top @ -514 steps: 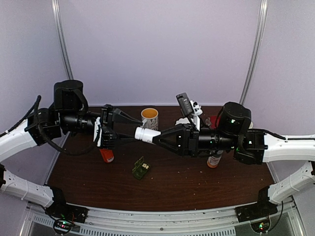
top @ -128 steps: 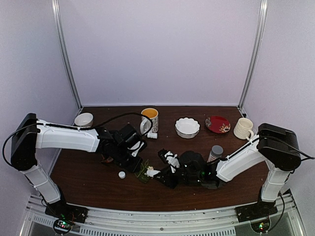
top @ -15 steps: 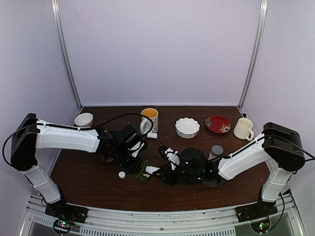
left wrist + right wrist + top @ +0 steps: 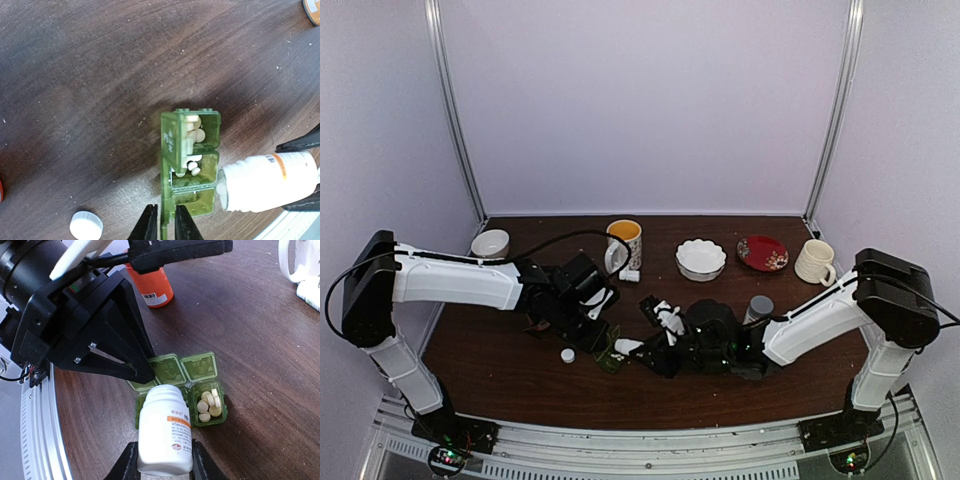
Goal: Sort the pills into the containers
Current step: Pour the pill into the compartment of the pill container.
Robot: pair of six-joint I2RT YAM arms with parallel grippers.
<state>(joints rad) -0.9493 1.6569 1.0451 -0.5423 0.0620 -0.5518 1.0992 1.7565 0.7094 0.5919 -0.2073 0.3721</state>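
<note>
The dark green containers (image 4: 192, 165) lie with lids open; the same box shows near the table's front (image 4: 610, 356) and in the right wrist view (image 4: 199, 366). White pills (image 4: 193, 131) fill two compartments, one heap visible from the right (image 4: 209, 403). My left gripper (image 4: 167, 226) straddles the thin lid edge, jaws slightly apart, a thin gap on one side. It shows low beside the box in the top view (image 4: 601, 342). My right gripper (image 4: 164, 464) is shut on a white pill bottle (image 4: 164, 432), tipped with its open mouth over the box (image 4: 270, 180).
A loose white cap (image 4: 86, 225) lies left of the box. An orange bottle (image 4: 150, 282) stands beyond it. Along the back are a yellow-lined mug (image 4: 624, 240), white bowl (image 4: 700, 258), red plate (image 4: 762, 252), white mug (image 4: 814, 261) and small bowl (image 4: 490, 243). A grey-capped bottle (image 4: 756, 310) stands right.
Long ago both arms held the bottle high; now both are low at the box and the cap lies on the table. Over the last half second nothing visibly moved.
</note>
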